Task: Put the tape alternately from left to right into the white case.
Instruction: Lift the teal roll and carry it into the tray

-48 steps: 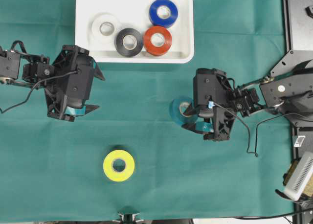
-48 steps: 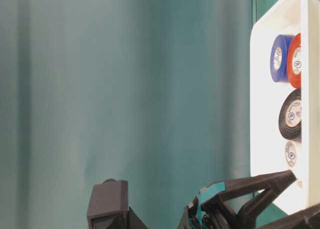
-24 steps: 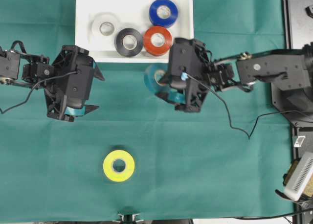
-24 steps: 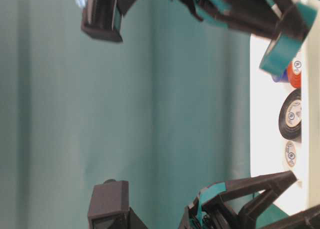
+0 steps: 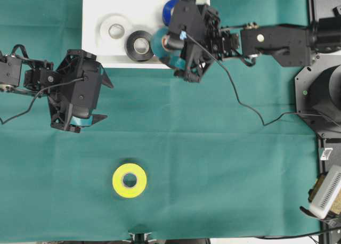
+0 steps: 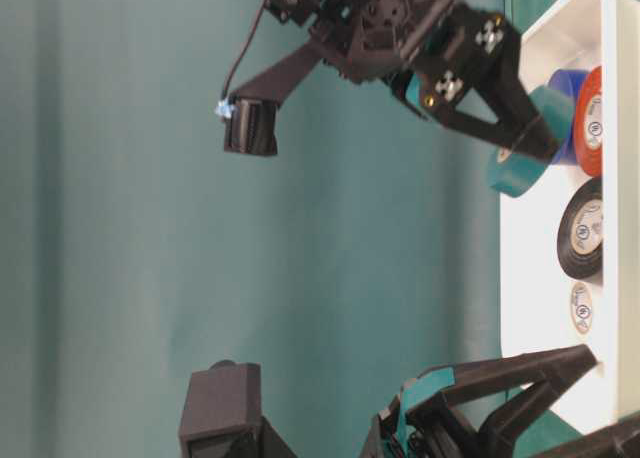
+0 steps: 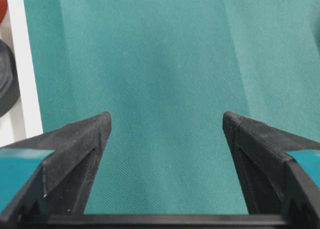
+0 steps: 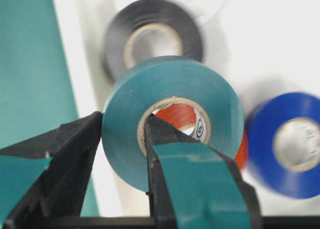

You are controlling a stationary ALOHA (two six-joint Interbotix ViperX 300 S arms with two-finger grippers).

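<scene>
My right gripper is shut on the teal tape, one finger through its core and one outside the rim. It holds that roll tilted over the front edge of the white case. Inside the case lie a white roll, a black roll and a blue roll. A red roll lies under the held one. The yellow roll lies on the cloth near the front. My left gripper hovers open over bare cloth.
Green cloth covers the table. The case's near rim and the black roll show at the left of the left wrist view. Black equipment and a cable lie along the right side.
The right arm carried the teal roll from the cloth at the right up and leftward to the case's front edge. The left arm stayed still.
</scene>
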